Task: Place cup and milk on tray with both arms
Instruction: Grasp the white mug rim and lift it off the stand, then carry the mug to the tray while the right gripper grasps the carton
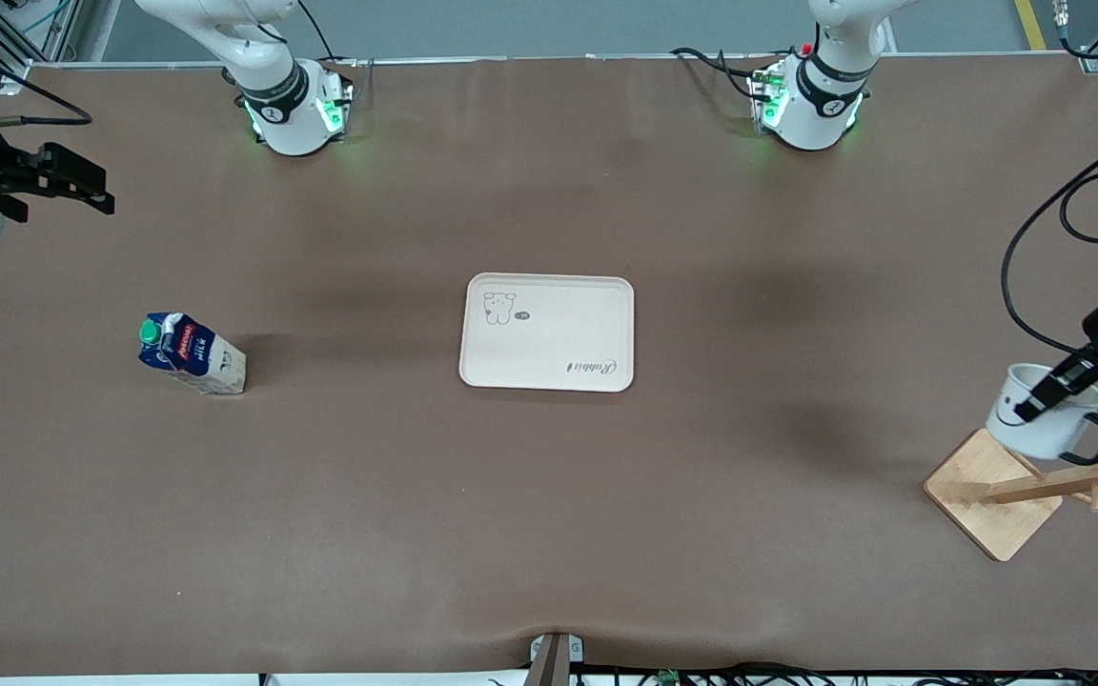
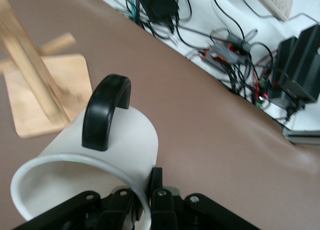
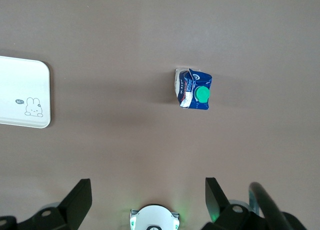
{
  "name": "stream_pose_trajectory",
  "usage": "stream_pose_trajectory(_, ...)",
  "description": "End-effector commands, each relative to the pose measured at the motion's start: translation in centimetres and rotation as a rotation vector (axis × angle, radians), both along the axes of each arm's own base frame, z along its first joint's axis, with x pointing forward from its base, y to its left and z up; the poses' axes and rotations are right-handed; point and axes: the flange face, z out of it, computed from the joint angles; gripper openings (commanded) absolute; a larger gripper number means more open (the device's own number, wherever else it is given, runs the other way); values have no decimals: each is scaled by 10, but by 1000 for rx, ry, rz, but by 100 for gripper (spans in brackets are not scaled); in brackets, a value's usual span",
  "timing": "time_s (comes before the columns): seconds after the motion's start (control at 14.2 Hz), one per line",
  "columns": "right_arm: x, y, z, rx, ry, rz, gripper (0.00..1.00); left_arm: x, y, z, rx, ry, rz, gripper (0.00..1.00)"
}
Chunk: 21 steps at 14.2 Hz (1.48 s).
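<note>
Tray (image 1: 549, 333): we log it bare at the middle of the table, with neither item on it, so we judge both placements still to do. Cup (image 1: 1045, 419): we find it off the table, its rim clamped between the fingers of the left gripper (image 1: 1035, 405), held over the wooden stand (image 1: 997, 495) at the left arm's end, well apart from the tray. Milk (image 1: 192, 354): we find it standing untouched on the table toward the right arm's end, while the right gripper (image 1: 63, 181) waits high over that end with its fingers spread and holding nothing.
</note>
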Motion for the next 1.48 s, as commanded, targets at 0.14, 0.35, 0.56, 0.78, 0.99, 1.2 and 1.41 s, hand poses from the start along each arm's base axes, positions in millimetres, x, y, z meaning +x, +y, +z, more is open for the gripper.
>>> stream_pose_trajectory(0.14,17,5,-19,3,32,11,100,-19,-54,24,-64,106,42,0)
stream_pose_trajectory(0.35,24,2,-34,20,61,0,100,-22,-107,18,-71,177,63,0)
stream_pose_trajectory(0.56,40,3,-61,32,107,12,100,-27,-162,4,-107,249,96,0)
stream_pose_trajectory(0.78,44,9,-68,33,112,24,100,-33,-218,-20,-147,336,107,0)
stream_pose_trajectory(0.99,58,-10,-104,36,167,-20,100,-47,-284,-56,-170,457,126,0)
stream_pose_trajectory(1.2,81,-17,-173,-43,262,-25,100,-54,-333,-92,-134,543,169,0)
stream_pose_trajectory(1.41,96,-24,-214,-45,272,-30,100,-56,-384,-138,-76,617,258,0)
